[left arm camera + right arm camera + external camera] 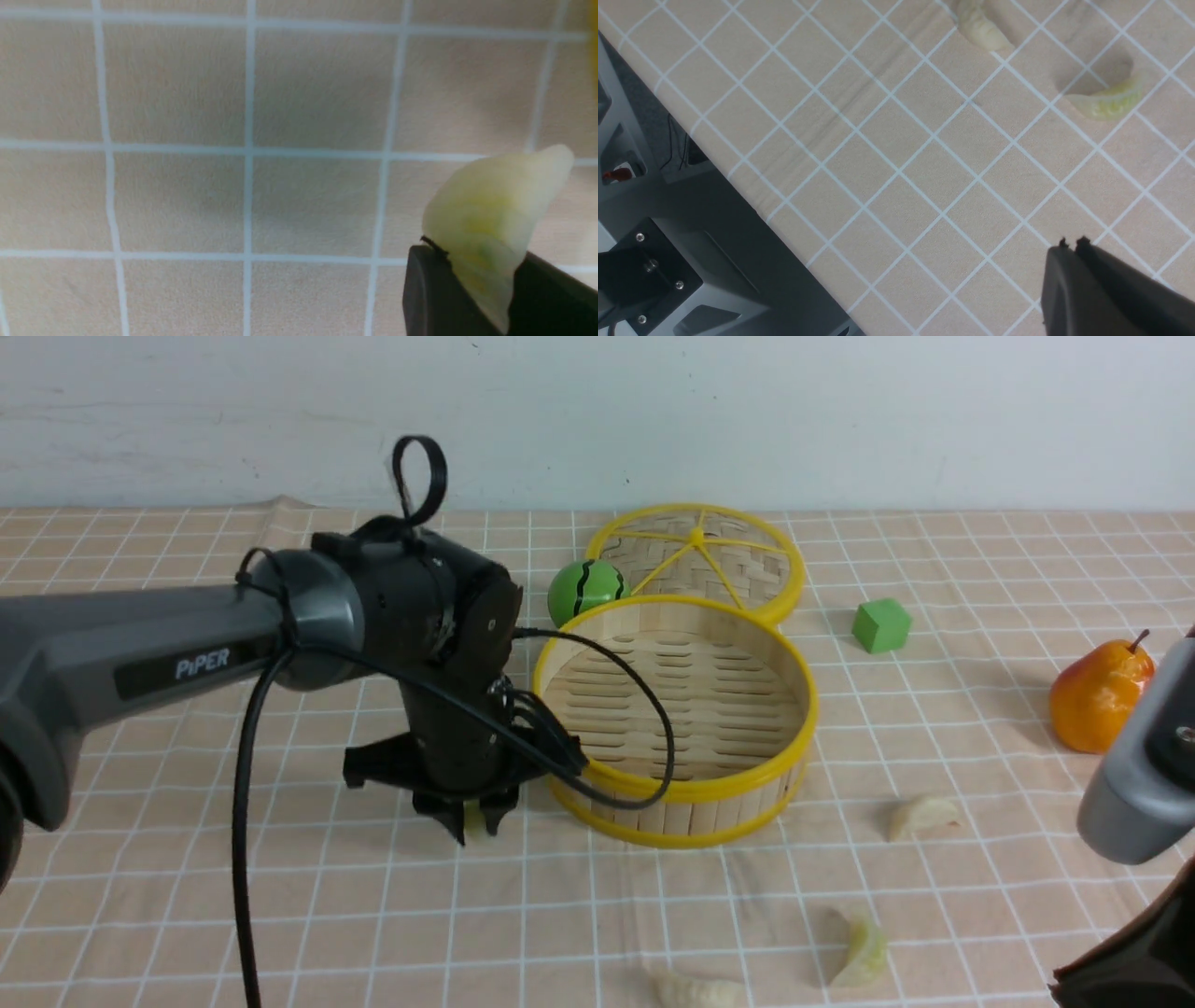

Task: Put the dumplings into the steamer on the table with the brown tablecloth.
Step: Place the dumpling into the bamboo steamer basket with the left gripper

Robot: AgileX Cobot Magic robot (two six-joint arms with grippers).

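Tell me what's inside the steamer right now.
Nothing visible: the steamer shows only bare slatted floor. Its near rim hides the front strip, and a black cable crosses its left side.

Left wrist view: the held dumpling (pixel 490 205) has its lower end buried between the fingers of the left gripper (pixel 479 266), and the gripper itself runs off the frame. From the front it's just a pale sliver behind those fingers. Also the nearest dumpling (pixel 698 991) is cropped at the bottom edge, and the right arm (pixel 1144 765) hides part of the pear (pixel 1092 700).

Bright, even light, soft shadows; the close dumpling (pixel 490 210) looks slightly blurred.
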